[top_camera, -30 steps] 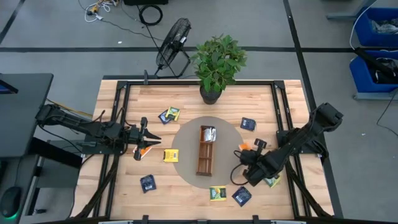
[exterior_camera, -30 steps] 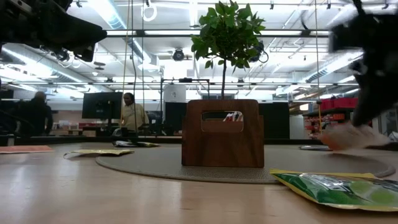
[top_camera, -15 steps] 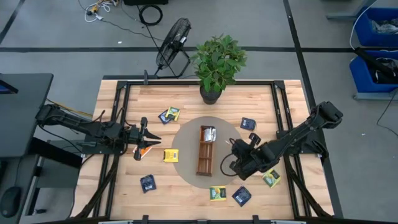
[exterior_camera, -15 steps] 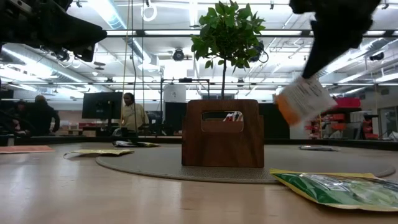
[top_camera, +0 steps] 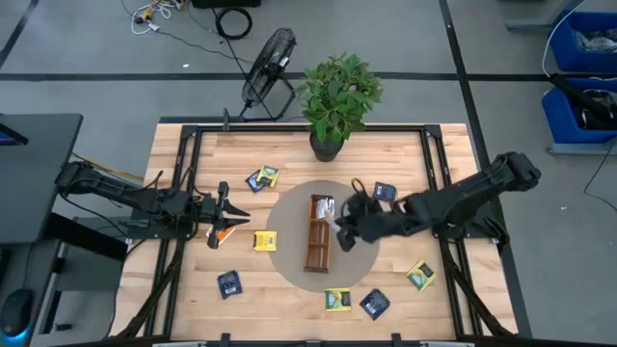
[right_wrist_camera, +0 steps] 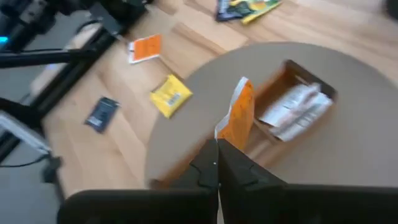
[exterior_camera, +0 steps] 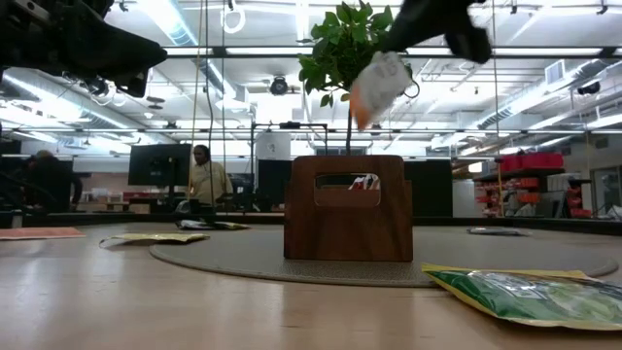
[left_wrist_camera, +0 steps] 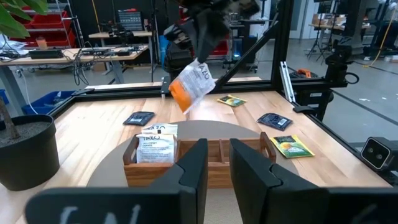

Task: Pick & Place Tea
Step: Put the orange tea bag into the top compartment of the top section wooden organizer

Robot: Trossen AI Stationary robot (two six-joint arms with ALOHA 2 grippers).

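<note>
The right gripper (top_camera: 339,234), clamped on an orange tea sachet (left_wrist_camera: 191,85), hovers at the wooden tray's (top_camera: 319,234) three o'clock, needing lowering into a compartment.

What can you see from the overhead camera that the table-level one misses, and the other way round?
Only overhead: the fan and the dark sachets. Only table-level: people in the room behind. Both: the waiting left end effector, the potted plant, the wooden tray on its round mat, and the right end effector shut on an orange sachet above the tray.
</note>
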